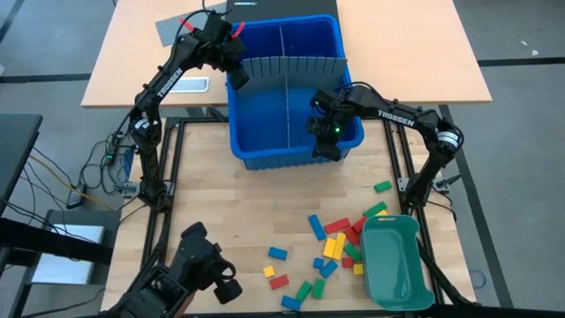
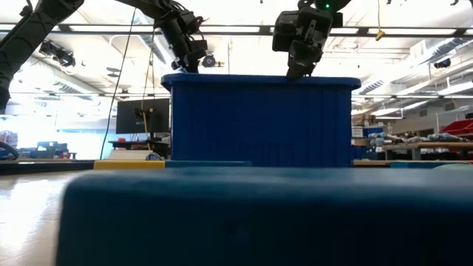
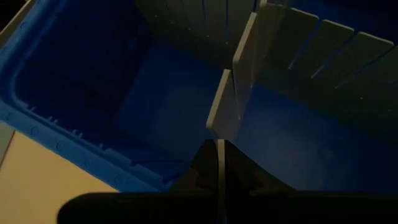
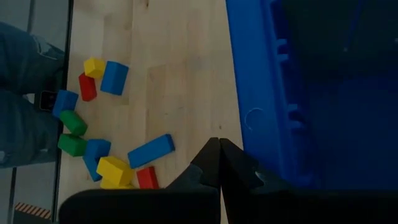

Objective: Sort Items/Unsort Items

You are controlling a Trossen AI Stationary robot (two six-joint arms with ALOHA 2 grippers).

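Frankly, w/ both pincers, left (image 1: 237, 78) and right (image 1: 325, 141), pinched shut & empty at the blue bin (image 1: 265, 150), blocks (image 1: 334, 247) loose near table's front edge by teal tray (image 1: 397, 265), risk = clipping bin wall/dividers (image 1: 291, 66) on exit.

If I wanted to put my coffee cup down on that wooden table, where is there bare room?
The wood between the blue bin and the scattered blocks is bare, widest toward the table's left side. It is crowded around the green tray, where the blocks pile against its left rim. One green block lies alone right of the bin.
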